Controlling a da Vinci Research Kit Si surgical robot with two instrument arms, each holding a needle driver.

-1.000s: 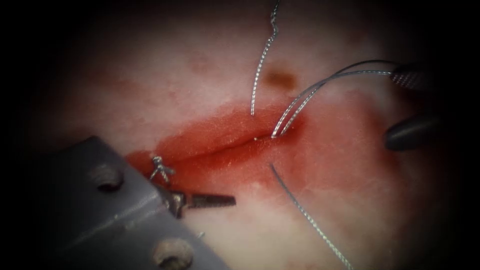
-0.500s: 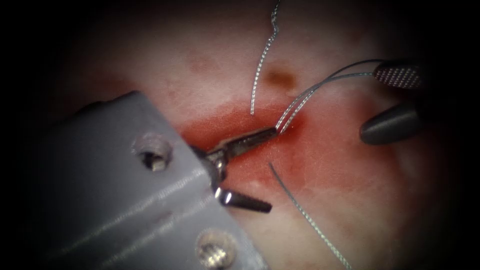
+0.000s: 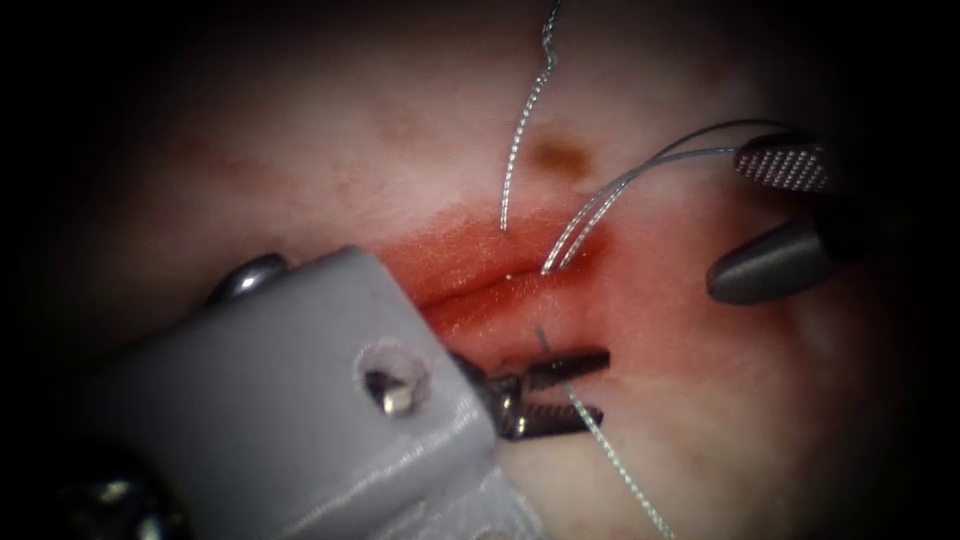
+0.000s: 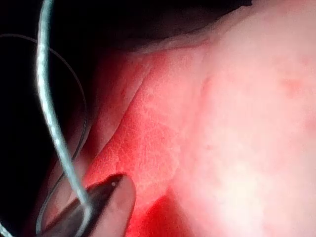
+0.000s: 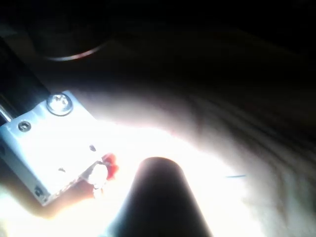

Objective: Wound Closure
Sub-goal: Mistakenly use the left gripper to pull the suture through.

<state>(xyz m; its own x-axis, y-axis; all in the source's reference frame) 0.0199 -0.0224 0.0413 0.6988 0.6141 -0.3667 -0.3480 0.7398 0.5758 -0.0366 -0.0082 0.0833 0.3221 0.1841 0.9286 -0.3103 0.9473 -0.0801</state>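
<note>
My left gripper (image 3: 590, 390) reaches in low from the left, jaws parted. My right gripper (image 3: 770, 220) sits at the right edge, jaws spread wide.

tissue (image 3: 330, 150): pale, red-stained | cut (image 3: 480, 285): open slit, mid-tissue | thread (image 3: 590, 205): doubled strand rising from cut's right end

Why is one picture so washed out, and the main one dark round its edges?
Endoscope view: the lamp lights the middle, on the red-stained cut in the pale tissue, and the edges sink into shadow around the dark right tool, jaws open, gripping nothing. The grey-housed left tool straddles the silvery thread with open jaws. Right wrist view: glare bleaches the tissue.
</note>
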